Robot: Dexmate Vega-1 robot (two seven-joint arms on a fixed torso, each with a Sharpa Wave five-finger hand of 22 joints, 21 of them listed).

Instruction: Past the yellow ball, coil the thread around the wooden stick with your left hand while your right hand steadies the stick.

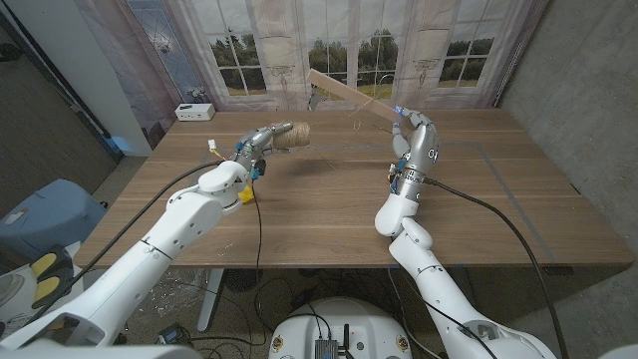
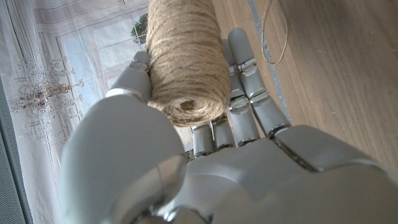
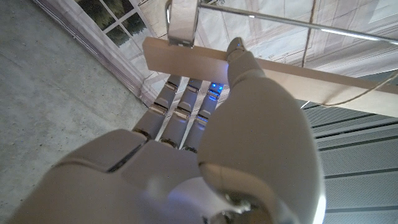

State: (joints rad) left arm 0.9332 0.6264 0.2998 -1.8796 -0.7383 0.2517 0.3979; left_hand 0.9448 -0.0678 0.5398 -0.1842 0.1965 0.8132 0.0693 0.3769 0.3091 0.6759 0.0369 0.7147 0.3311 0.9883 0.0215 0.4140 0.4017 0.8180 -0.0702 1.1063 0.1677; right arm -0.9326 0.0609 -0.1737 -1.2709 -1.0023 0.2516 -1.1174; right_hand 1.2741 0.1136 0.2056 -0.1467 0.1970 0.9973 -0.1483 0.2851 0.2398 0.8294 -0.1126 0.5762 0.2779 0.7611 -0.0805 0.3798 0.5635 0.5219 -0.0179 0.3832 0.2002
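While the right robot hand point(image 1: 414, 135) grips the wooden stick point(image 1: 349, 94) up over the far surface point(image 1: 329, 214), the left robot hand point(image 1: 261, 142) clamps the thread spool point(image 1: 296, 134); can't spot any coils yet, so winding looks barely started

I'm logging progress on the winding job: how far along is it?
Done: the right hand holds the wooden stick up, and the left hand grips the twine spool. In hand: a thread runs toward the stick. Left: no coils are visible on the stick, so the winding remains.
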